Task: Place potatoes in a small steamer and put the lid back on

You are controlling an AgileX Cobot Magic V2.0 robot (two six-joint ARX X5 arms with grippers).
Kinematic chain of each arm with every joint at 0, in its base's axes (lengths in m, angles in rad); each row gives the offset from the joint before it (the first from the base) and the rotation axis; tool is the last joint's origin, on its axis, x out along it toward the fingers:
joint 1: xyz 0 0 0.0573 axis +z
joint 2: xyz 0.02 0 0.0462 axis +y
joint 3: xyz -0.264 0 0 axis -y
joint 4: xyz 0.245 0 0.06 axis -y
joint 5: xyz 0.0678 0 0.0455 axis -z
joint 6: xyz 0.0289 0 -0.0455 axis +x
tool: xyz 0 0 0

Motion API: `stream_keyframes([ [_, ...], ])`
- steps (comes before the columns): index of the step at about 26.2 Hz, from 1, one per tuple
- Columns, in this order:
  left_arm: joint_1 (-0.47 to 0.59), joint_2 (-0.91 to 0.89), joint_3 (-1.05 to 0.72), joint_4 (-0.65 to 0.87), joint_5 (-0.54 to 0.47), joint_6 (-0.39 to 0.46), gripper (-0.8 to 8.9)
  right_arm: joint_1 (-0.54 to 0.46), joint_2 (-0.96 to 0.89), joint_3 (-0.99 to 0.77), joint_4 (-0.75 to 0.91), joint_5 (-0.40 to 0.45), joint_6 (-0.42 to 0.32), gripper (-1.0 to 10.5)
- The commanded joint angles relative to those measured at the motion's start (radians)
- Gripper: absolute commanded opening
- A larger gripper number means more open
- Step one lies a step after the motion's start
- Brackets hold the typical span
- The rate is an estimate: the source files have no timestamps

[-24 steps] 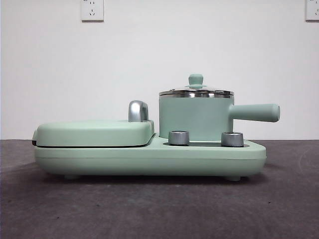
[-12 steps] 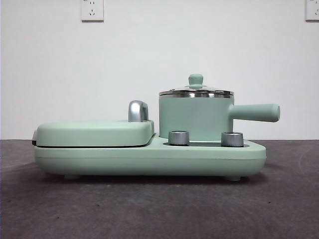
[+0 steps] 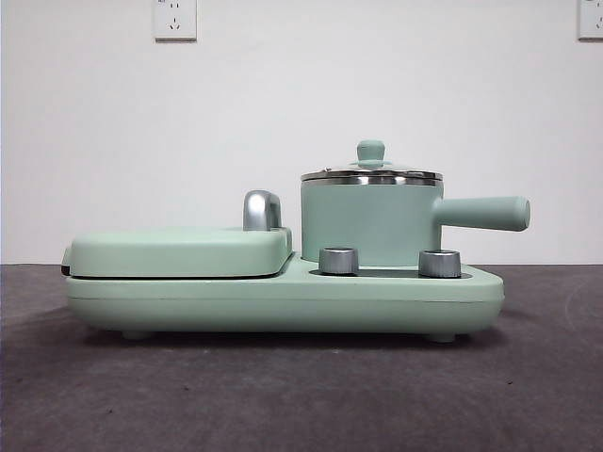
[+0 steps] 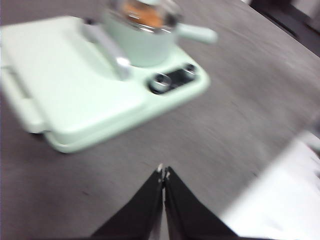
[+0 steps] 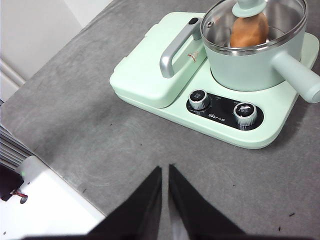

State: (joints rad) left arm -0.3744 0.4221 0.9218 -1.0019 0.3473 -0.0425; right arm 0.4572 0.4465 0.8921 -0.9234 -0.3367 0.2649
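The mint-green small steamer point(image 3: 370, 224) stands on the right side of its mint-green base point(image 3: 283, 301), long handle pointing right. The glass lid point(image 3: 370, 173) with its green knob sits on the pot's chrome rim. Through the glass an orange-brown potato point(image 5: 249, 31) shows inside the steamer point(image 5: 255, 62); the lid point(image 5: 287, 22) covers it. The blurred left wrist view also shows the steamer point(image 4: 145, 42) with orange inside. My left gripper point(image 4: 163, 172) is shut and empty above the table, well away from the appliance. So is my right gripper point(image 5: 165, 169), shut with nothing between its jaws.
A flat mint-green griddle cover point(image 3: 179, 250) with a chrome handle point(image 3: 261, 209) fills the base's left half. Two chrome dials point(image 3: 338, 260) sit on the base front. The grey table point(image 3: 283, 395) ends at a white edge point(image 5: 45, 210) near both grippers.
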Motion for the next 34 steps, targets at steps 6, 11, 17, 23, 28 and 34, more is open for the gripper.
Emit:
stream_keyframes([
  [6, 0.235, -0.212, -0.423, 0.484, -0.001, -0.032, 0.06, 0.005, 0.002, 0.011, 0.011, 0.004, -0.011, 0.2],
  [11, 0.318, -0.327, -0.702, 0.733, -0.049, -0.057, 0.06, 0.005, 0.002, 0.011, 0.011, 0.002, -0.011, 0.2],
  [17, 0.330, -0.417, -0.884, 0.791, -0.162, -0.132, 0.06, 0.005, 0.002, 0.011, 0.011, 0.003, -0.011, 0.2],
  [23, 0.332, -0.420, -0.909, 0.837, -0.330, -0.154, 0.06, 0.005, 0.002, 0.013, 0.011, 0.003, -0.011, 0.2],
  [28, 0.332, -0.420, -0.909, 0.833, -0.513, -0.153, 0.06, 0.005, 0.002, 0.013, 0.011, 0.003, -0.011, 0.2],
  [34, 0.323, -0.419, -0.909, 0.825, -0.532, -0.134, 0.06, 0.005, 0.002, 0.013, 0.011, 0.003, -0.011, 0.2],
])
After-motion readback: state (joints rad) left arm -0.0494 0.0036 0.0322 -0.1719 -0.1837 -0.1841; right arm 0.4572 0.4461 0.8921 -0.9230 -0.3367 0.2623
